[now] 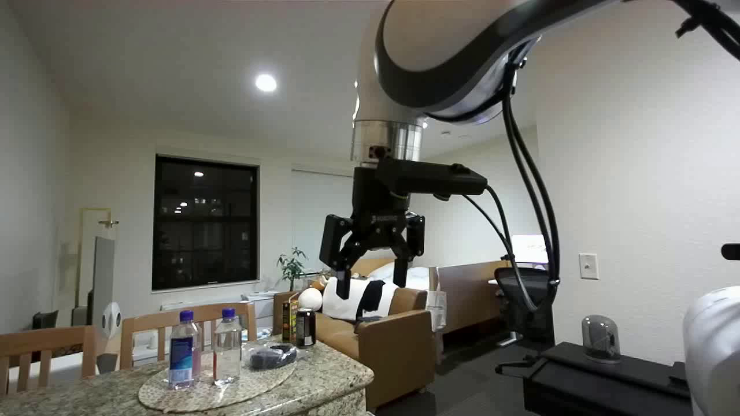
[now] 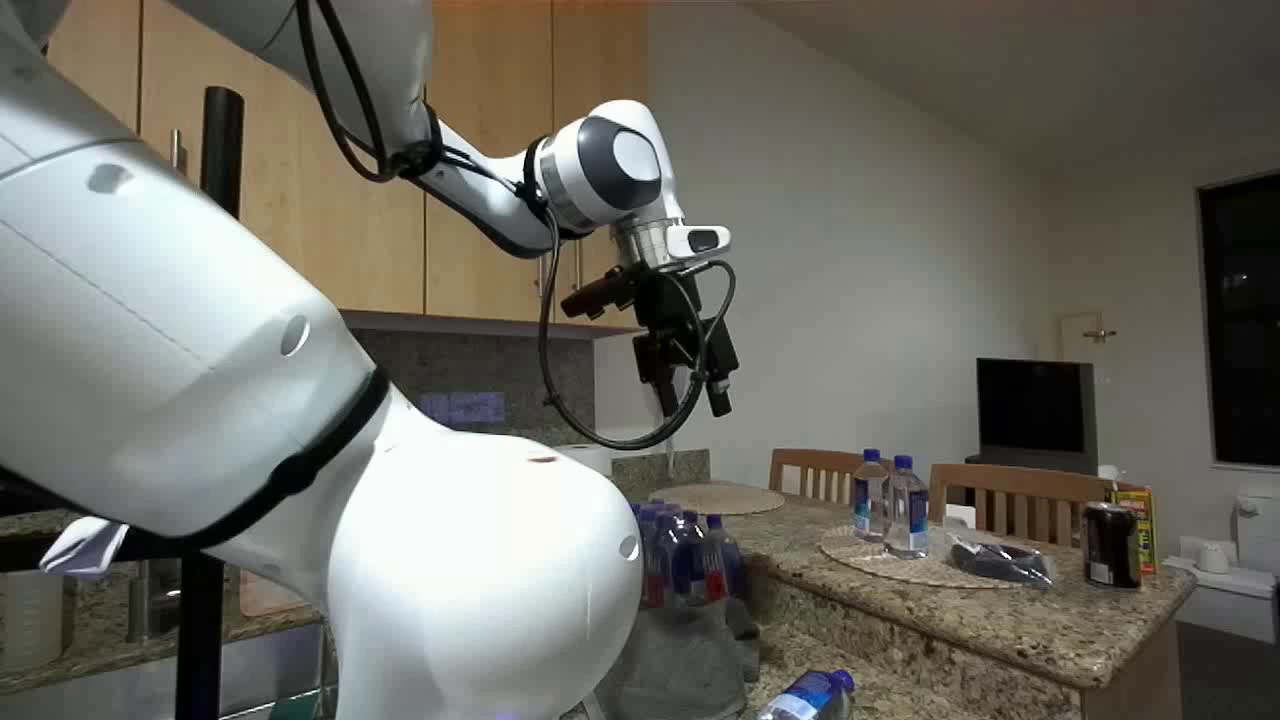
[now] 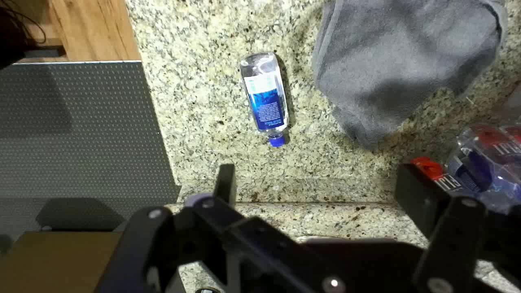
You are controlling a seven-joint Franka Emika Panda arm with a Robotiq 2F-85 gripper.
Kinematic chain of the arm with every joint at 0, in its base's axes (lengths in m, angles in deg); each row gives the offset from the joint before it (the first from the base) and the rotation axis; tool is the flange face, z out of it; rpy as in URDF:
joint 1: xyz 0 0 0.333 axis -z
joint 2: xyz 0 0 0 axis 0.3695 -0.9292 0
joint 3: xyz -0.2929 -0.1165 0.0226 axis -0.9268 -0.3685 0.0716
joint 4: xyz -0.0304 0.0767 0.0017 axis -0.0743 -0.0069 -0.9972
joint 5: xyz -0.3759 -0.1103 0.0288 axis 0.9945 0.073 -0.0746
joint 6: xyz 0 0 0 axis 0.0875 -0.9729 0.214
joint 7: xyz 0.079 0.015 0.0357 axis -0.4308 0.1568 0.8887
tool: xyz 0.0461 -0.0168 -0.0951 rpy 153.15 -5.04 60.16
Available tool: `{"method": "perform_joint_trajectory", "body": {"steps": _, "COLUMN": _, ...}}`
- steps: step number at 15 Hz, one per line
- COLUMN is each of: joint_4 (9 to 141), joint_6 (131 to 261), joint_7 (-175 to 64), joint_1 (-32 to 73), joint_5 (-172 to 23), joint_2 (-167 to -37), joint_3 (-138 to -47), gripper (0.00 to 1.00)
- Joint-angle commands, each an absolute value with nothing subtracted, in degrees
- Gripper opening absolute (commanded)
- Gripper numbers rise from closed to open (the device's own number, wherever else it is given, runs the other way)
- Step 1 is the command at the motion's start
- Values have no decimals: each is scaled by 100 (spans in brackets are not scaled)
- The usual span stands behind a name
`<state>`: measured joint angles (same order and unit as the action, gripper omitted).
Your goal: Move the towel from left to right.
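Reckon I'm at the reach stage here, before any grab. Left to right in the wrist view: my black, angular fingers [image 3: 224, 183] are spread wide with nothing between them, up in the air over a speckled granite worktop [image 3: 203, 101]. Then, further right and up, there's the rumpled grey cloth towel [image 3: 403, 61], lying on that worktop.

Next move, I'd say: slide across until I'm above the towel, come down, pinch a loose fold and lift before carrying. Not sure whose "right" the task means, tbh. In an exterior view the towel sits left of a clear plastic bottle with a blue label and blue cap [image 2: 803, 698], so my guess is that's the start side.

Other stuff, back in the wrist view: what looks like dark grey dotted carpet [image 3: 81, 142] past the worktop's edge, then that bottle on its side, near the towel but apart. Past the towel, just beside it, a bunch of clear, red-marked plastic bottles [image 3: 480, 162]. The lone bottle could roll if the towel gets dragged its way, and the bunch probably leaves a finger little room. My bulky white arm [image 2: 480, 580] also hides part of the towel in an exterior view.
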<state>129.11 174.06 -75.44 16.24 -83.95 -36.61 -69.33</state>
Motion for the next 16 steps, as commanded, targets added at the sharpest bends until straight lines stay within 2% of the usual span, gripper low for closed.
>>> {"method": "perform_joint_trajectory", "body": {"steps": 1, "joint_4": 12896, "joint_6": 17391, "joint_7": -7561, "joint_1": 1600, "joint_5": -8372, "joint_2": -3673, "joint_3": -6955, "gripper": 100}}
{"method": "perform_joint_trajectory", "body": {"steps": 10, "joint_4": 12896, "joint_6": 17391, "joint_7": -7561, "joint_1": 1600, "joint_5": -8372, "joint_2": -3673, "joint_3": -6955, "gripper": 100}}
{"method": "perform_joint_trajectory", "body": {"steps": 16, "joint_4": 12985, "joint_6": 18288, "joint_7": -7471, "joint_1": 1420, "joint_5": -8461, "joint_2": -4038, "joint_3": -6716, "gripper": 100}}
